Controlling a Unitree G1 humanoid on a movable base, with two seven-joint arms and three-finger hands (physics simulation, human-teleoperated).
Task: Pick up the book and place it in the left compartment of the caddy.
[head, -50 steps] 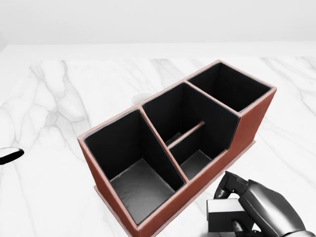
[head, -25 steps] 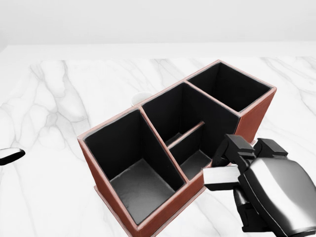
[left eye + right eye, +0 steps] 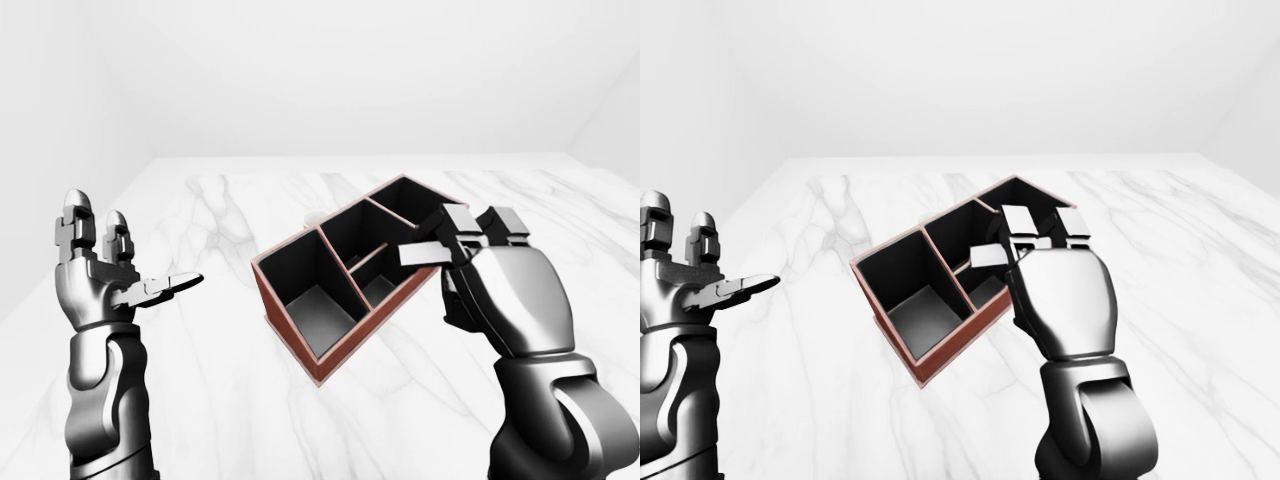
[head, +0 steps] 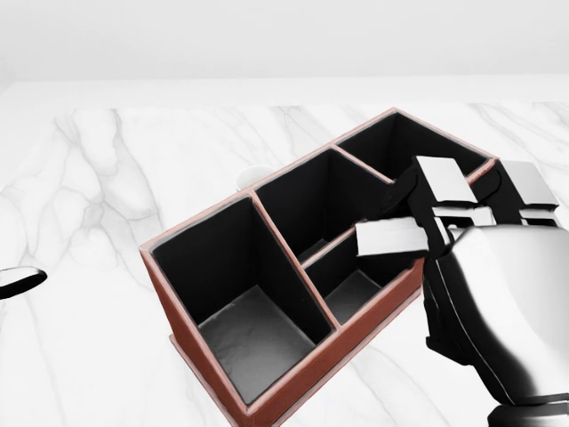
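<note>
The red-brown caddy (image 4: 191, 222) with black insides lies slantwise on the white marble table (image 4: 98, 178). Its left compartment (image 4: 253, 334) is the large one at the lower left of the head view, and it is empty. My right hand (image 4: 427, 227) is shut on the small white book (image 4: 391, 237). It holds the book flat above the caddy's middle compartment, near the lower rim. My left hand (image 3: 120, 270) is open and raised at the left of the left-eye view, well away from the caddy.
A small pale round thing (image 4: 253, 176) lies on the table just beyond the caddy's upper rim. The table's far edge (image 3: 360, 157) meets a plain white wall. The tip of my left hand (image 4: 18, 280) shows at the head view's left edge.
My right hand has risen with the book from the table at the lower right, beside the caddy, to above its middle compartment. The caddy and left hand have not moved.
</note>
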